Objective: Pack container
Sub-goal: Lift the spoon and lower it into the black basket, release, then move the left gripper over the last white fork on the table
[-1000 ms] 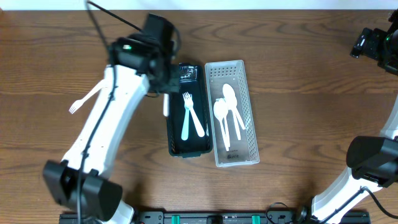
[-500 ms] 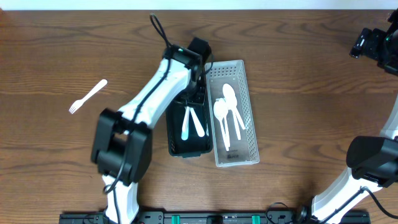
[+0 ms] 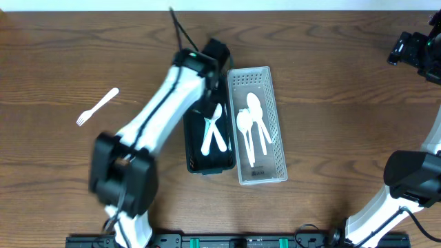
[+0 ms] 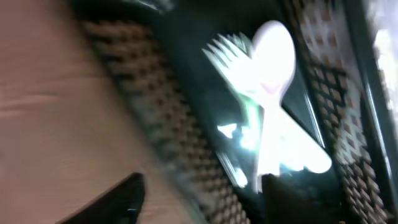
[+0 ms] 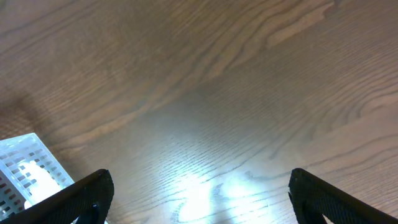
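Left gripper [image 3: 215, 63] hovers over the far end of the black container [image 3: 210, 168]. Its jaws look apart with nothing between them, though my wrist feed is badly blurred. White cutlery [image 3: 212, 131] lies crossed inside that container, and I can make out a fork among it. Just beside it, the white basket [image 3: 274, 162] holds the spoons [image 3: 251, 120]. One loose fork [image 3: 96, 107] lies out on the surface [image 3: 331, 103], well off to the left. Right gripper [image 5: 200, 186] hangs wide open over bare wood, far right.
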Robot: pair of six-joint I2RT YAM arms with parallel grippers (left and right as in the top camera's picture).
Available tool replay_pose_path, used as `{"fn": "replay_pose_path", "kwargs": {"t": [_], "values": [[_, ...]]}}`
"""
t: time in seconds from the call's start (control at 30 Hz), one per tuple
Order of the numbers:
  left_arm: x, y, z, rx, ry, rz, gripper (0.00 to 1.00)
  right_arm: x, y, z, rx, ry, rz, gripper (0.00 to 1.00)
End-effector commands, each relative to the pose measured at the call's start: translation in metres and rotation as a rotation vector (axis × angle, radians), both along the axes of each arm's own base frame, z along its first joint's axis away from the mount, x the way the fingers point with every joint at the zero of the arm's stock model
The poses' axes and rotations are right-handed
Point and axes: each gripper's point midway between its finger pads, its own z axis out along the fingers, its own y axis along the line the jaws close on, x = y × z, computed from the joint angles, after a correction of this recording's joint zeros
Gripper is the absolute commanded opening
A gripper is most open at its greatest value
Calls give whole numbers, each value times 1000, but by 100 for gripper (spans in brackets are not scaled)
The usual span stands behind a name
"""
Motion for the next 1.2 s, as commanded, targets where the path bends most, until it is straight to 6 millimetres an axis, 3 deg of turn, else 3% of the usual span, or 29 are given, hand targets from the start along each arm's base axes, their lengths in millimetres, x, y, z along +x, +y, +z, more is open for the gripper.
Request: {"fn": "replay_pose_path", "kwargs": {"t": [0.0,0.13,0.2,0.33,0.43,0.5,0.57,0.73,0.87,1.03,1.17], "values": [[23,53,71,76,-234,69,72,-3,0,1,1,4,8,93],[36,123,110,25,-382,328,88,-3,0,1,2,6,8,93],[40,164,117,8,-425,477,89,-4,0,0,3,9,7,93],[37,237,109,-24,-451,791,89,-6,1,0,6,15,3,93],[32,268,93,-103,-417,959,89,-7,1,-1,9,22,3,93],[30,281,85,-162,-403,1066,90,-8,1,-1,10,26,3,93],[29,291,80,-234,-406,1187,98,-10,2,-1,12,32,3,93],[32,312,78,-383,-464,1523,98,-15,4,-3,22,56,0,93],[34,312,69,-488,-451,1785,98,-20,5,-4,32,72,-17,94],[38,313,38,-540,-403,2113,98,-23,6,-5,41,81,-41,94],[43,312,-3,-528,-321,2340,98,-23,8,-5,49,82,-38,93]]}}
